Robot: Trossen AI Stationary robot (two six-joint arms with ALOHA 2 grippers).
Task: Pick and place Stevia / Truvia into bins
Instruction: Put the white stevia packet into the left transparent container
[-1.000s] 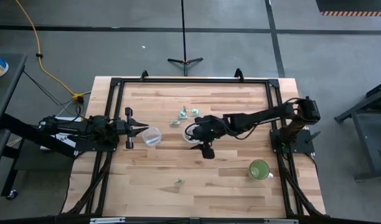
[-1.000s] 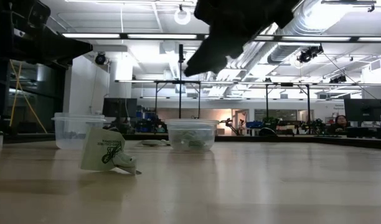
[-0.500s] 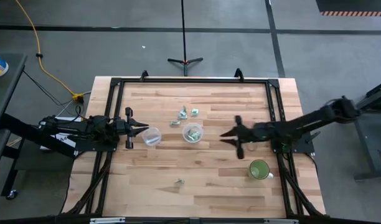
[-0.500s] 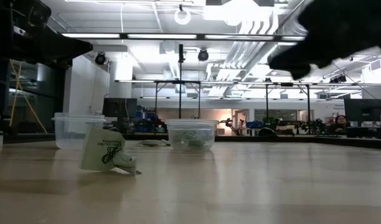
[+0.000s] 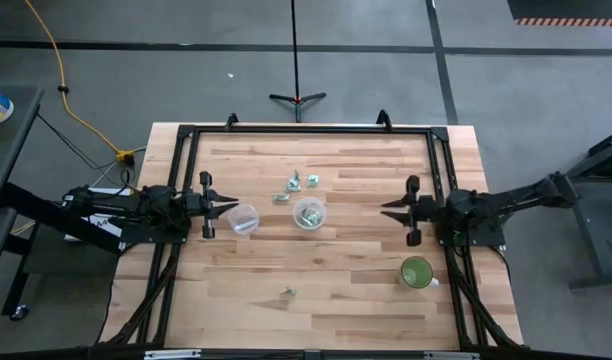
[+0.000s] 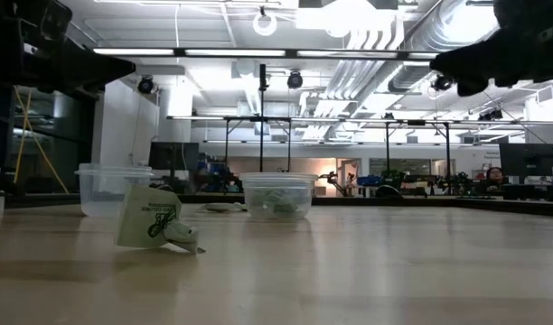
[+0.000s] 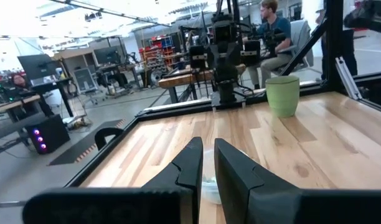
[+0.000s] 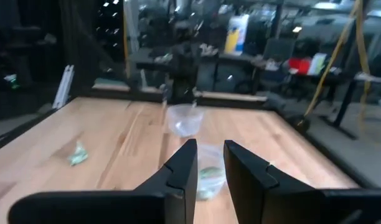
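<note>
— Where are the arms?
— The left pincer (image 5: 229, 206) hangs at the table's (image 5: 366, 300) left side, its tips just beside the left clear cup (image 5: 244, 218). Its fingers (image 7: 192, 167) stand close together with only a narrow slit between them, holding nothing. The right pincer (image 5: 390, 210) is near the right edge, well apart from both cups, fingers (image 8: 184, 163) also nearly together with a small gap and nothing in them.
— And the sweetener packets?
— Three lie loose in a cluster (image 5: 296, 184) on the far half of the table, just beyond the middle clear cup (image 5: 308, 213). That cup has green and white paper inside; from table height it shows as a crumpled bit in the cup (image 6: 277, 195). One more packet (image 5: 289, 292) lies alone toward the near edge, and in the low view it (image 6: 154, 218) stands tilted on the wood.
— Anything else on the table?
— A green cup (image 5: 417, 273) near the right front corner. Whether the left clear cup holds a packet I cannot tell.
</note>
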